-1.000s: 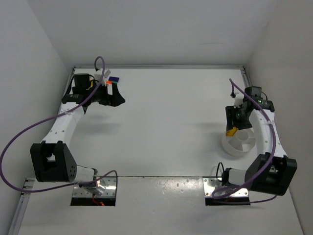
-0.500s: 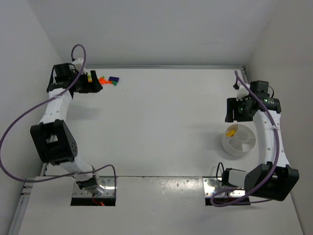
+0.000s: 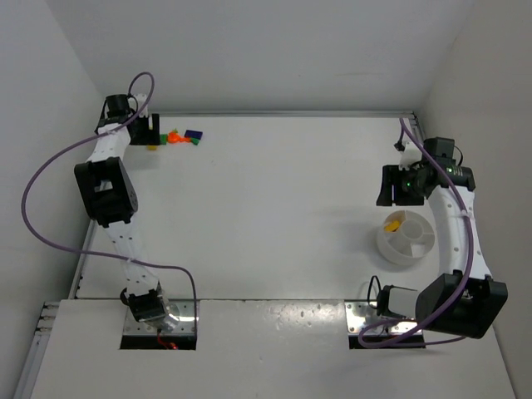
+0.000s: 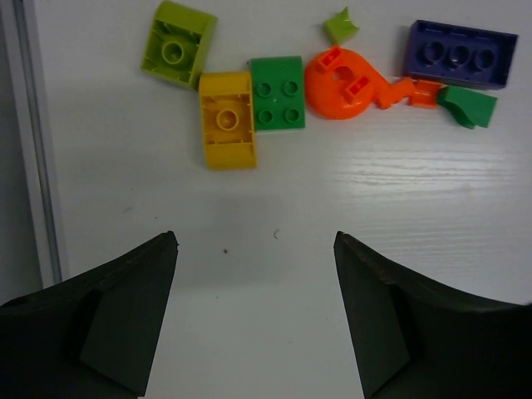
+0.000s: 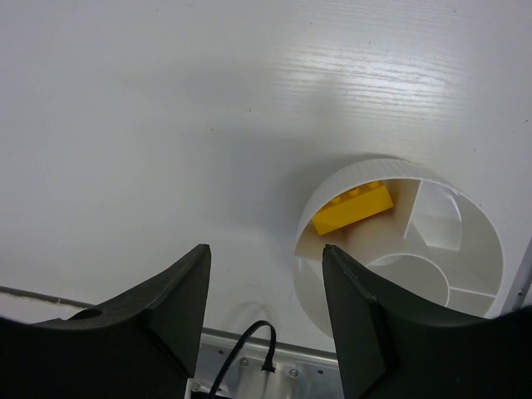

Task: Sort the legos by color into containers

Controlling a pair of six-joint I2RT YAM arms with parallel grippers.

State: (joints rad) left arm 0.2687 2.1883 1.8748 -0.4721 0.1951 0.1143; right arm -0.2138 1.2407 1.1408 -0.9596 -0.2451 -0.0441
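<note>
The legos lie in a cluster in the far left corner: a lime brick (image 4: 178,44), a yellow brick (image 4: 227,119), a green brick (image 4: 278,92), a round orange piece (image 4: 342,81) and a blue brick (image 4: 460,54), with smaller orange and green bits beside them. My left gripper (image 4: 256,237) hangs open just short of the yellow brick, nothing between its fingers. From above, the left gripper (image 3: 151,135) sits at the cluster's left end. The containers are one white divided dish (image 5: 349,170) holding a yellow brick (image 5: 352,208). My right gripper (image 5: 266,248) is open and empty beside the dish.
A metal rail (image 4: 33,141) and the side wall run close along the left of the cluster. The dish (image 3: 407,249) stands at the right, near the right arm's base. A black cable and the metal base plate (image 5: 274,370) lie at the table's near edge.
My left arm has swung into the far left corner, its gripper now at the cluster's left end, jaws narrowing a little. My right gripper has drawn back from the dish; the yellow brick lies inside.
</note>
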